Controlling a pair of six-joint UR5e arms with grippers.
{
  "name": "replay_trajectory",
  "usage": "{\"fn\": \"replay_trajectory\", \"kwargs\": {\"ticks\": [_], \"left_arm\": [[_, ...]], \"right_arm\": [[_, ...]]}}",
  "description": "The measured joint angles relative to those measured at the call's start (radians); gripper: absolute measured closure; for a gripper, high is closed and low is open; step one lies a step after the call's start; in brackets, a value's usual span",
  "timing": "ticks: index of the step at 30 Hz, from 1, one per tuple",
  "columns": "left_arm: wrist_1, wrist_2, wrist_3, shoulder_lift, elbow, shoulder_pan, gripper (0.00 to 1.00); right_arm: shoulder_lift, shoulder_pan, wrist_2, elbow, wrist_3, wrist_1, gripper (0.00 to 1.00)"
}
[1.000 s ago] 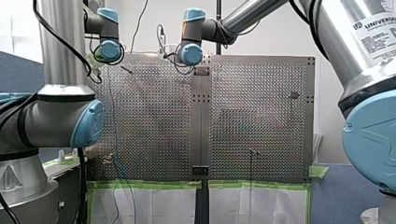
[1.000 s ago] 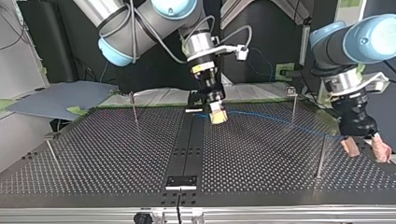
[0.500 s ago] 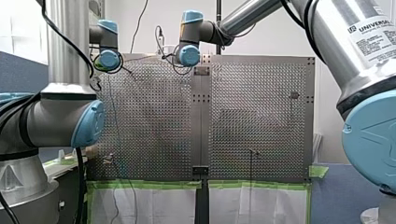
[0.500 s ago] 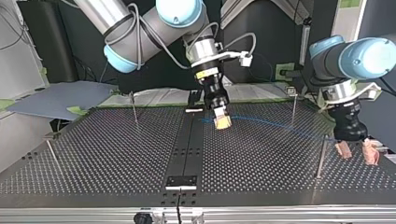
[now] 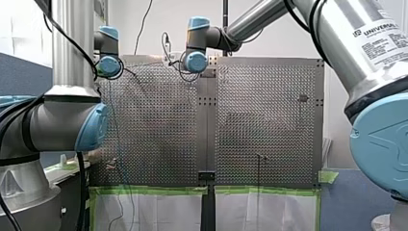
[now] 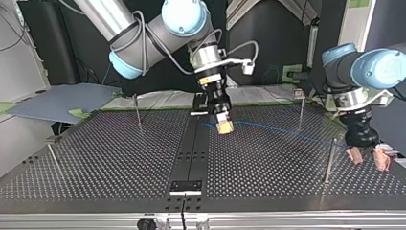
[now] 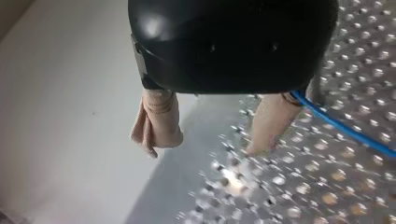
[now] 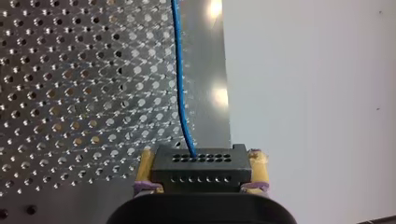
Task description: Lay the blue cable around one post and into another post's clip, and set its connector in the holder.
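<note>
Connector (image 8: 201, 170) clamped in R pincer (image 6: 224, 127), shifted slightly vs earlier; L pincer (image 6: 368, 158) splayed apart.

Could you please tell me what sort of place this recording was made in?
Probably a robotics lab test cell: my right arm and my left arm reach over a perforated metal table with thin posts and a blue cable.

The front view looks from behind and above, out over the perforated worktop (image 5: 269, 120); the top view faces back across it from the far side, low down — both share the whole worktop. Each wrist view sits close over its own fingers (image 7: 161, 121).
</note>
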Motion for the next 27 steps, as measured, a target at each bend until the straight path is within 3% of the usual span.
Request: {"fn": "replay_trajectory", "kwargs": {"ticks": [8,15,27], "left_arm": [[0.006,0.049,0.020,-0.046,0.000,0.001,0.00],[0.012,0.062,0.017,-0.059,0.000,0.004,0.00],[0.060,0.084,-0.024,-0.133,-0.012,0.022,0.00]], "right_arm": [[0.009,-0.013,0.005,0.000,0.008,0.002,1.00],[0.030,-0.028,0.014,0.000,0.021,0.009,1.00],[0.047,-0.090,0.030,0.001,0.029,0.065,1.00]]}}
